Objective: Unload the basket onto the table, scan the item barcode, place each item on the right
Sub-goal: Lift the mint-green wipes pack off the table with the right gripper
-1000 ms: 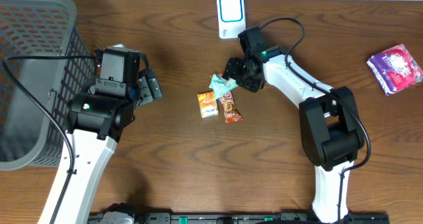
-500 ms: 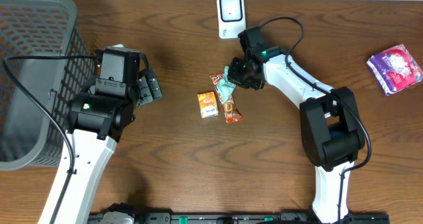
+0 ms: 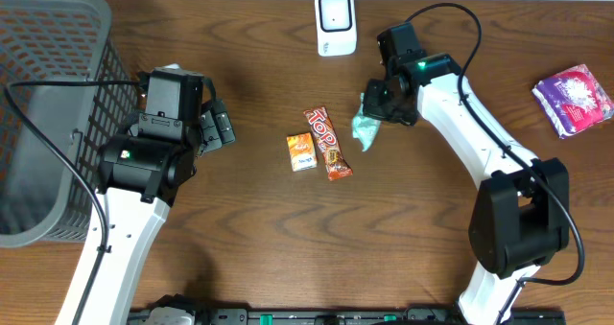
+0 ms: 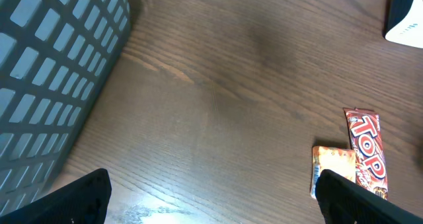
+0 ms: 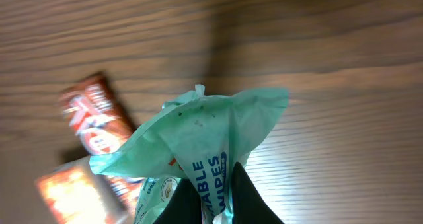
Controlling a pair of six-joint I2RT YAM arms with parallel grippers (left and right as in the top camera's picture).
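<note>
- Task item: a mint-green crinkled plastic wipes packet, pinched at one end by the right tool, which is clenched on it.
- Position, overhead: the packet hangs off the tool's left side, just right of the red-brown "TOP" candy bar. It lies below and to the right of the white scanner with a blue-framed window, apart from both.
- Right wrist view: the packet fans out from the dark fingers with its far corners flared and creased. Blue print reads "…ABLE WIPES", with a bit of red beside it.
- No barcode is visible on the face turned towards either camera.
- The lower part of the packet is cut off by the frame edge in the wrist view. I cannot tell whether any part touches the brown wooden desk.
- The candy bar and the small orange sachet are blurred in the wrist view, so their print is unreadable there.
- Left tool: released, fingers spread wide, nothing between them, beside the grey mesh basket.
- Left wrist view: only the two fingertips show at the bottom corners, and the scanner is clipped at the top right.
- A purple patterned packet lies at the far right, well apart.
</note>
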